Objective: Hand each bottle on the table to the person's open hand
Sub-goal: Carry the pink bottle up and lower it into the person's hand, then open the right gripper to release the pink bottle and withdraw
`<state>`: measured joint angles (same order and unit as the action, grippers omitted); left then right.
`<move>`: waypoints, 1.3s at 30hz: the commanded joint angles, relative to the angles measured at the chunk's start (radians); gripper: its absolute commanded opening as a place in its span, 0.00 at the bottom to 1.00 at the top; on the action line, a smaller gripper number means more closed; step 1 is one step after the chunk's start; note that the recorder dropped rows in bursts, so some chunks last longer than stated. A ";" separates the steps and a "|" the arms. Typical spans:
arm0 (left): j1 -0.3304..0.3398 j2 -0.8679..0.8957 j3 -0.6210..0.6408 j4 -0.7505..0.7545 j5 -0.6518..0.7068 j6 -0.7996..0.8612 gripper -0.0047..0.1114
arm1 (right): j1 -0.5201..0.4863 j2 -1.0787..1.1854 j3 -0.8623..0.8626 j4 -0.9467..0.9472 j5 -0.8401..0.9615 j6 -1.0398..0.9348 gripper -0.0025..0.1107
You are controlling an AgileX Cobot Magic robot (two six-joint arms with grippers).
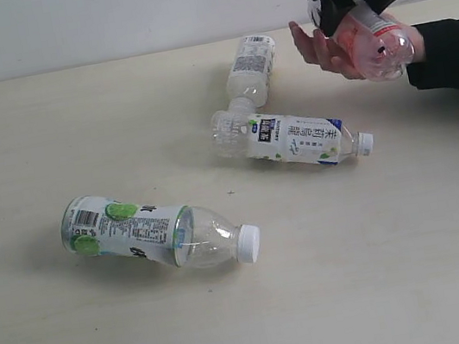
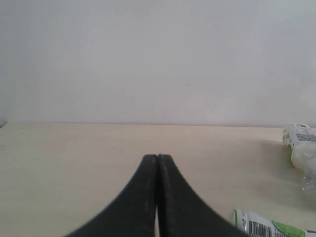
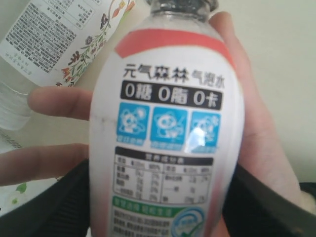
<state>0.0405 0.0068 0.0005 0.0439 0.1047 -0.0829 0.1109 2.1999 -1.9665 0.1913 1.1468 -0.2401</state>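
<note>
The pink bottle (image 1: 375, 42) (image 3: 168, 138) lies in the person's open hand (image 1: 319, 49) (image 3: 256, 133) at the far right, above the table (image 1: 385, 269). My right gripper (image 1: 353, 13) (image 3: 163, 207) comes from above, its black fingers against both sides of the bottle. Three white-capped bottles lie on the table: one near left (image 1: 156, 229), one in the middle (image 1: 290, 138), one behind it (image 1: 252, 68). My left gripper (image 2: 157, 160) is shut on nothing and stays out of the exterior view. The left wrist view shows the near bottle (image 2: 274, 228) at its edge.
The person's black sleeve (image 1: 455, 53) reaches in from the right edge. A pale wall (image 1: 100, 18) runs behind the table. In the right wrist view a white-labelled bottle (image 3: 54, 34) lies just beyond the person's fingers.
</note>
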 commanded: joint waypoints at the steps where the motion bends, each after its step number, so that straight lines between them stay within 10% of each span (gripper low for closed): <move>1: -0.002 -0.007 -0.001 -0.003 -0.007 0.001 0.04 | -0.005 -0.001 -0.007 0.008 0.009 -0.014 0.69; 26: -0.002 -0.007 -0.001 -0.003 -0.007 0.001 0.04 | -0.005 -0.257 0.000 -0.009 0.061 0.023 0.76; 35: -0.002 -0.007 -0.001 -0.003 -0.007 0.001 0.04 | -0.008 -0.595 0.330 -0.035 -0.036 -0.044 0.03; 39: -0.002 -0.007 -0.001 -0.003 -0.007 0.001 0.04 | -0.008 -0.838 0.614 -0.083 -0.211 -0.049 0.02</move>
<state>0.0405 0.0068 0.0005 0.0439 0.1047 -0.0829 0.1084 1.5034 -1.5106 0.1478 1.0494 -0.2744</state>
